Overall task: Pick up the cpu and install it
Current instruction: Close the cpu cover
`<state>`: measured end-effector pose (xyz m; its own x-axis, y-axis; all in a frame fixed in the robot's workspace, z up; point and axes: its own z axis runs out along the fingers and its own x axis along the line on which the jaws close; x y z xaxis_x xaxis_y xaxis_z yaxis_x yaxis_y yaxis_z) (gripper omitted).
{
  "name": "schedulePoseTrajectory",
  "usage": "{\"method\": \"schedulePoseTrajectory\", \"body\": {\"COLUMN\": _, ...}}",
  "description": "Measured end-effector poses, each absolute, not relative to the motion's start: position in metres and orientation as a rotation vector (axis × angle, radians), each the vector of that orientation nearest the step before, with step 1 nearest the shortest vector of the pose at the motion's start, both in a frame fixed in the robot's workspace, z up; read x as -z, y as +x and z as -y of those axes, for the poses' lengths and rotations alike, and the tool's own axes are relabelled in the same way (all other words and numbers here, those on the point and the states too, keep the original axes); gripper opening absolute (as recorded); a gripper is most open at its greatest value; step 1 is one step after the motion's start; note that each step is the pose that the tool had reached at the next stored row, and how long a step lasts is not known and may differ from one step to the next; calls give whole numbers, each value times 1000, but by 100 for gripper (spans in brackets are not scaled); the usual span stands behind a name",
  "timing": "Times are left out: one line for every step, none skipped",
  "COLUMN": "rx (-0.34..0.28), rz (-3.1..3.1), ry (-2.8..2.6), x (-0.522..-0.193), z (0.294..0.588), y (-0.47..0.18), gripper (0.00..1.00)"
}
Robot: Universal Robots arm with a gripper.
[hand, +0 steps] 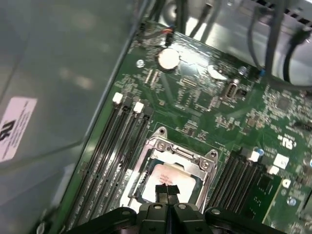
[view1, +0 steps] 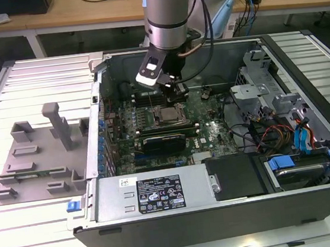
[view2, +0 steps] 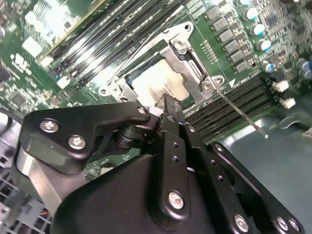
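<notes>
Silver cpu (hand: 165, 173): lies inside the socket frame (hand: 204, 165), directly under the fingertips.
Gripper (hand: 167, 189): fingers pressed together, apparently gripping nothing.
Contact: tips very near cpu; touching unclear.

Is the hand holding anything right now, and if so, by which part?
Nothing is held. The hand has its fingers shut together, with nothing between them, over the cpu, which lies in the socket frame.

Electronics lab: open computer case (view1: 165, 231), slatted table (view1: 35, 78), cable-strewn desks (view1: 51, 18) behind.
</notes>
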<state>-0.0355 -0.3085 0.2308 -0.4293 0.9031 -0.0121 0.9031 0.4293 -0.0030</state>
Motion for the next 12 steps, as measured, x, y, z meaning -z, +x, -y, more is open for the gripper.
{"method": "schedulePoseTrajectory", "body": {"rx": 14, "rz": -2666, "ry": 1646, "x": -231, "z": 308, "y": -35, "gripper": 11}}
{"method": "schedulePoseTrajectory", "body": {"rx": 14, "rz": -2682, "ry": 1619, "x": -231, "z": 308, "y": -35, "gripper": 11}}
{"method": "schedulePoseTrajectory", "body": {"rx": 14, "rz": -2698, "ry": 1592, "x": -231, "z": 308, "y": -35, "gripper": 11}}
{"method": "schedulePoseTrajectory", "body": {"rx": 13, "rz": -2741, "ry": 1517, "x": -231, "z": 308, "y": -35, "gripper": 11}}
{"method": "schedulePoseTrajectory", "body": {"rx": 13, "rz": -2768, "ry": 1465, "x": -231, "z": 308, "y": -35, "gripper": 11}}
{"method": "schedulePoseTrajectory", "body": {"rx": 13, "rz": -2790, "ry": 1424, "x": -231, "z": 308, "y": -35, "gripper": 11}}
{"method": "schedulePoseTrajectory", "body": {"rx": 13, "rz": -2807, "ry": 1390, "x": -231, "z": 308, "y": -35, "gripper": 11}}
{"method": "schedulePoseTrajectory", "body": {"rx": 12, "rz": -2823, "ry": 1357, "x": -231, "z": 308, "y": -35, "gripper": 11}}
{"method": "schedulePoseTrajectory", "body": {"rx": 12, "rz": -2836, "ry": 1329, "x": -231, "z": 308, "y": -35, "gripper": 11}}
{"method": "schedulePoseTrajectory", "body": {"rx": 12, "rz": -2849, "ry": 1301, "x": -231, "z": 308, "y": -35, "gripper": 11}}
{"method": "schedulePoseTrajectory", "body": {"rx": 12, "rz": -2865, "ry": 1264, "x": -231, "z": 308, "y": -35, "gripper": 11}}
{"method": "schedulePoseTrajectory", "body": {"rx": 12, "rz": -2877, "ry": 1236, "x": -231, "z": 308, "y": -35, "gripper": 11}}
